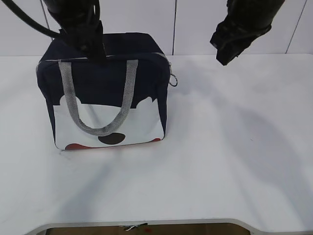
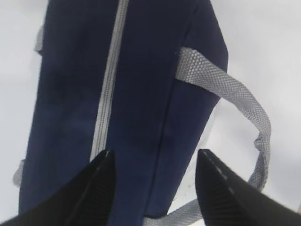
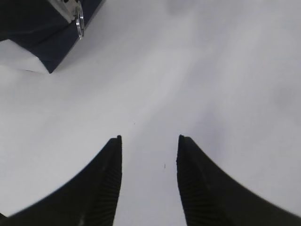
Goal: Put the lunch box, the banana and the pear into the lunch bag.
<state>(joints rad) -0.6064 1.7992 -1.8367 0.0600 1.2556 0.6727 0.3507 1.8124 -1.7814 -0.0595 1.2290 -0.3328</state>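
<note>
Bag blocks the left; the right lies free

The bag (image 1: 105,93), zipper (image 2: 109,80) closed, fills the table's (image 1: 234,147) left rear under the left gripper (image 2: 153,162); front and right lie bare.

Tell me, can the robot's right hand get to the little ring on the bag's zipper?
Probably yes. The right hand hangs open above the bare table, and the ring pull sticks out from the lunch bag on the corner nearest it. Nothing sits between them.
</note>
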